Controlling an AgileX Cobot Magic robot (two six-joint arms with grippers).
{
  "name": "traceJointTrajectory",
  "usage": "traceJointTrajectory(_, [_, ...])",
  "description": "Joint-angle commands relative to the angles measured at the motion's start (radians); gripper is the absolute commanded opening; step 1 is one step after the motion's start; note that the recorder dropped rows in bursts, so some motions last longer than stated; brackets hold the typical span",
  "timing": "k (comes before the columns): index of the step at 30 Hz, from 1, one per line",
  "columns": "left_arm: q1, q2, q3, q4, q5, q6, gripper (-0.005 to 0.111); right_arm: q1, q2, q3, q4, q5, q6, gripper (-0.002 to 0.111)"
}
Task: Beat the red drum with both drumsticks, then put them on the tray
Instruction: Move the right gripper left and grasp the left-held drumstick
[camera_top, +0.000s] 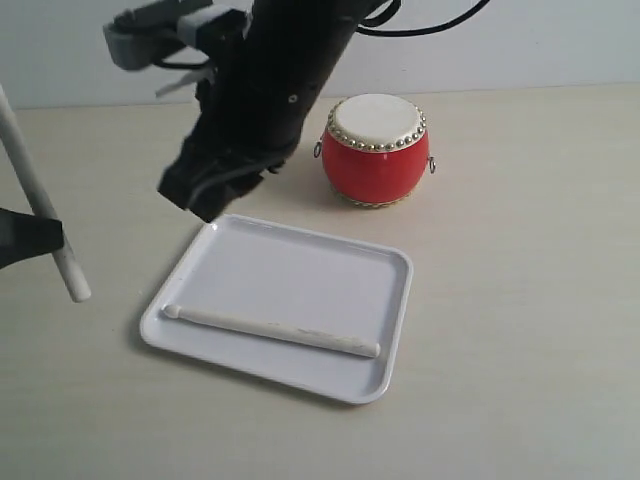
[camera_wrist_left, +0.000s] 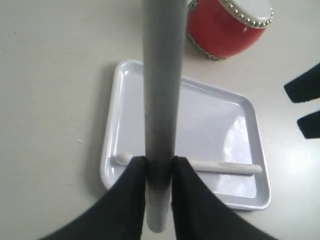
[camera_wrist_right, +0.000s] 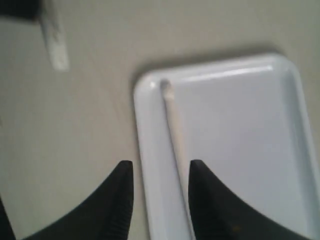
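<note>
Drumsticks, two: first drumstick (camera_top: 272, 329) on lone tray (camera_top: 300, 270), second drumstick (camera_wrist_left: 161, 75) clamped by left gripper (camera_wrist_left: 160, 161); right gripper (camera_wrist_right: 161, 165) parted.

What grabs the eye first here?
The red drum, sole strong colour, stands on the table beyond the white tray. One drumstick lies in the tray along its near edge; the other drumstick is clamped in the left pincer, left of the tray. The right pincer hangs open and empty over the tray's left edge.
</note>
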Motion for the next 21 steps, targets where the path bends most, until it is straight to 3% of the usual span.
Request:
traceJointTrajectory(1, [-0.005, -0.006, 0.036, -0.158, 0.069, 0.134, 0.0, 0.001, -0.046, 0.031, 0.226, -0.158, -0.053, 0.037])
traceJointTrajectory(14, [-0.002, -0.006, 0.108, -0.473, 0.159, 0.405, 0.0, 0.001, -0.058, 0.125, 0.611, -0.269, -0.262, 0.037])
traceJointTrajectory(21, [-0.002, -0.006, 0.108, -0.482, 0.175, 0.425, 0.0, 0.001, -0.007, 0.125, 0.669, -0.237, -0.322, 0.05])
